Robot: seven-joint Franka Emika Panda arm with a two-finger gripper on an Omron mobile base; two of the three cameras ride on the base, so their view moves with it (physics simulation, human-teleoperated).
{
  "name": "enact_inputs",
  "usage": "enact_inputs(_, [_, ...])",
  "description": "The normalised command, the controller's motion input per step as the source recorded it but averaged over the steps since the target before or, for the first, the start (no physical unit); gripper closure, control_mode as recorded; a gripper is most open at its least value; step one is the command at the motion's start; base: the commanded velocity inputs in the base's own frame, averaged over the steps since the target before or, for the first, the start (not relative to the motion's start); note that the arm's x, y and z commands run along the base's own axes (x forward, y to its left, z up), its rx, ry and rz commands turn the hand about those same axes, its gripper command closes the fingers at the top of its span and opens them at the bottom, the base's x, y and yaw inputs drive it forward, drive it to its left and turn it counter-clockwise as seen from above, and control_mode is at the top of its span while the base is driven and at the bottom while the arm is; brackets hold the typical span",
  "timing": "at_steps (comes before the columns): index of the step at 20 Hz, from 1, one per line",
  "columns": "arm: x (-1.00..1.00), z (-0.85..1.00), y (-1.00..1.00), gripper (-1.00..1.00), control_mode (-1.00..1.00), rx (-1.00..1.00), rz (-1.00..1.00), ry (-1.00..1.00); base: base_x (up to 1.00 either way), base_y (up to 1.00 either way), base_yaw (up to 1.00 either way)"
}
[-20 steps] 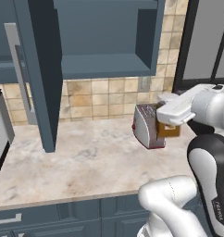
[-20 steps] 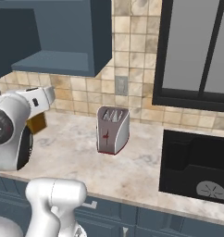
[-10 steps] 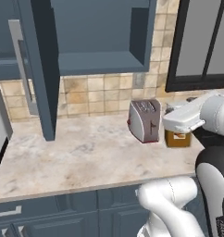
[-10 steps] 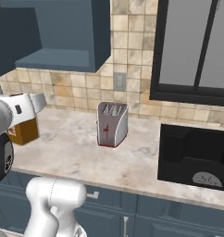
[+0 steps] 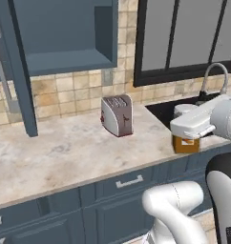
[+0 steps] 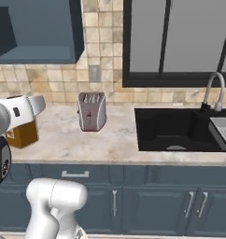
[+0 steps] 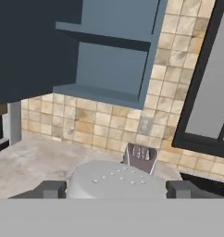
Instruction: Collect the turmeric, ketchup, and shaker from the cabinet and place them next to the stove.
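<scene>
My tool (image 7: 116, 190) grips the turmeric (image 5: 185, 143) by its white perforated lid, one finger on each side, so the jar hangs upright above the tabletop (image 5: 65, 152), right of the toaster (image 5: 117, 115). The open cabinet (image 5: 55, 43) lies behind; carriage toward the stove is presumably under way.

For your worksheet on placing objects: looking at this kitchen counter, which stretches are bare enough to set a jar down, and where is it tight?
The counter is bare between the open cabinet door and the toaster, and along the front edge. Tighter: the strip between the toaster and the sink, where the claw holds the turmeric.
</scene>
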Motion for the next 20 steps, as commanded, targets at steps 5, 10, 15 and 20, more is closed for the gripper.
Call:
enact_inputs(5, [0.0, 0.0, 0.0, 1.0, 1.0, 0.0, 0.0, 0.0, -0.1, -0.09, -0.53])
enact_inputs(10, [0.0, 0.0, 0.0, 1.0, 1.0, 0.0, 0.0, 0.0, -0.01, -0.04, -0.58])
enact_inputs(15, [0.0, 0.0, 0.0, 1.0, 1.0, 0.0, 0.0, 0.0, 0.0, -0.01, -0.6])
enact_inputs(20, [0.0, 0.0, 0.0, 1.0, 1.0, 0.0, 0.0, 0.0, -0.02, -0.13, -0.64])
